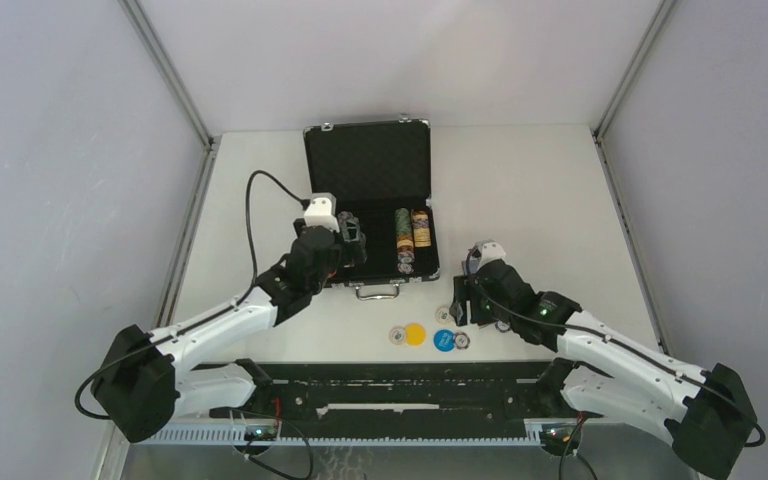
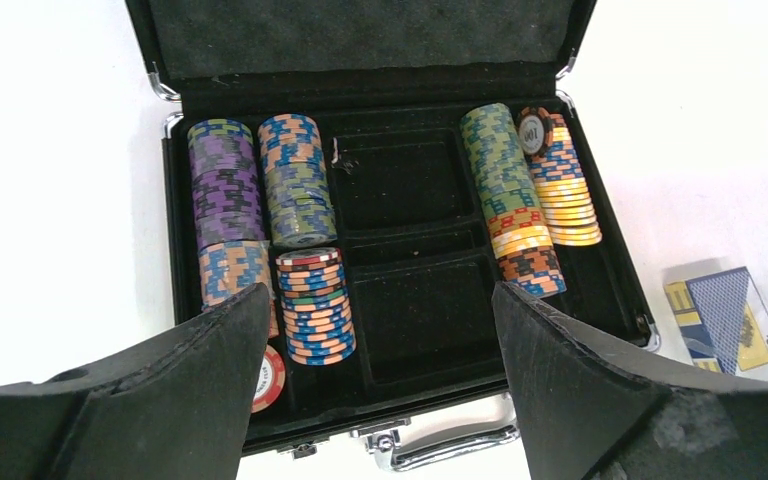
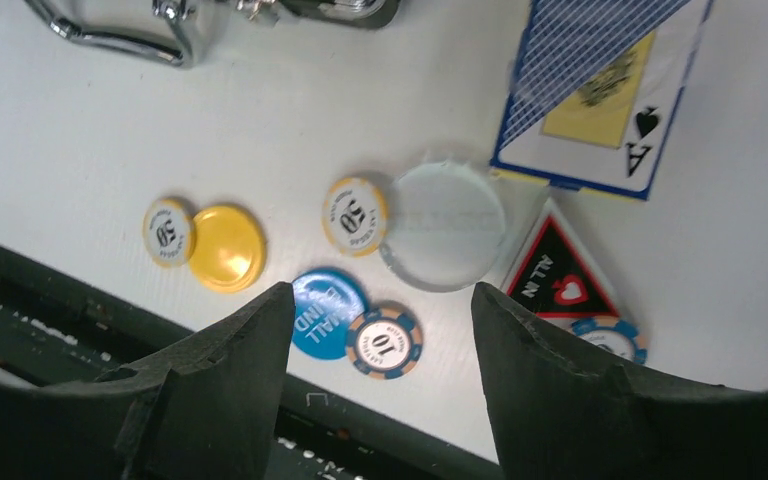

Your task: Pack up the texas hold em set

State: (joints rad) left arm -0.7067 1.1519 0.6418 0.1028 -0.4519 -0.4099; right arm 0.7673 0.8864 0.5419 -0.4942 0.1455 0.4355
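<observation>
Chips in stacks fill the outer rows of the open briefcase, which sits at the upper centre of the top view; its two middle wells are bare. My left claw hangs over it, jaws spread with nothing between them. My right claw, likewise spread and empty, hovers above the loose pieces on the table: yellow button, blue button, clear button, triangle token, a few stray chips, and the card deck at that view's upper right. The discs look thin, hard and slick, lying flat, so I judge they need a pinch across the rim. The deck seems light and stiff, best taken across its narrow sides.
</observation>
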